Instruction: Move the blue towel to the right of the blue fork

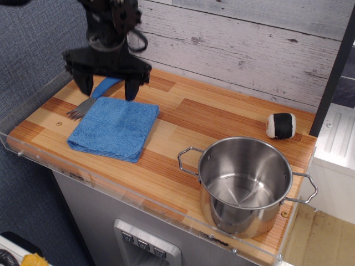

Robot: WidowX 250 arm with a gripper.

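The blue towel [113,128] lies flat and folded on the wooden counter at the left. The blue fork [91,98] lies just left of and behind the towel, its grey tines pointing to the front left and its blue handle running back under my gripper. My gripper [108,89] is open and empty, raised above the towel's back edge, with one finger on each side of the fork's handle as seen from this camera.
A steel pot [244,183] with two handles stands at the front right. A white and black rice ball [281,125] lies at the back right. A clear plastic rim [33,158] edges the counter. A grey plank wall stands behind.
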